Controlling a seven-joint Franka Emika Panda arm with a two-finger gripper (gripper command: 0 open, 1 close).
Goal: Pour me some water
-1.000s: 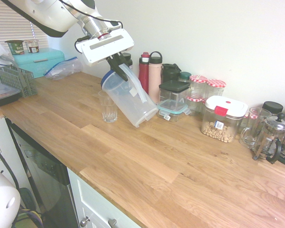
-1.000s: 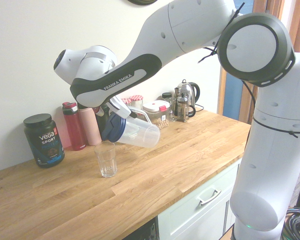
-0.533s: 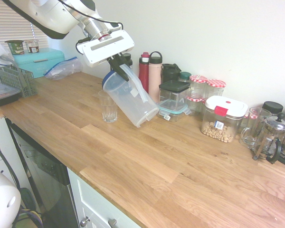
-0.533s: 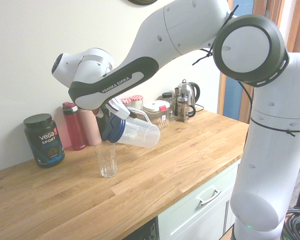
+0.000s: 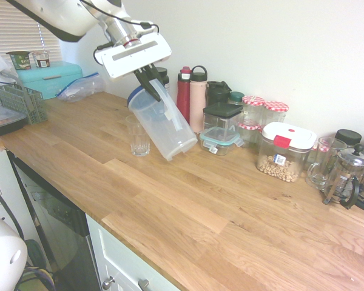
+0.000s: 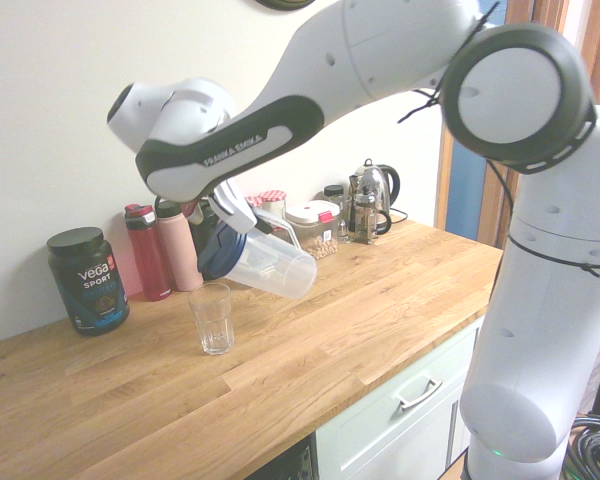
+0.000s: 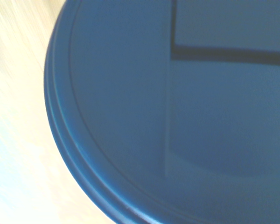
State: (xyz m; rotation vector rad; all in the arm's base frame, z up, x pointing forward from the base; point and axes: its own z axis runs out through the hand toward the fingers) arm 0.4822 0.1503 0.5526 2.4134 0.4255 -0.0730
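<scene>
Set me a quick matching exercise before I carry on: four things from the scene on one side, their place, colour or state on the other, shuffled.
1. Pitcher
2. Drinking glass
3. Pitcher's lid
4. Nut container's lid

A. Blue
B. White with a red tab
C. Tilted, held by the tool
D. Upright on the counter

Pairs: 1-C, 2-D, 3-A, 4-B
</scene>
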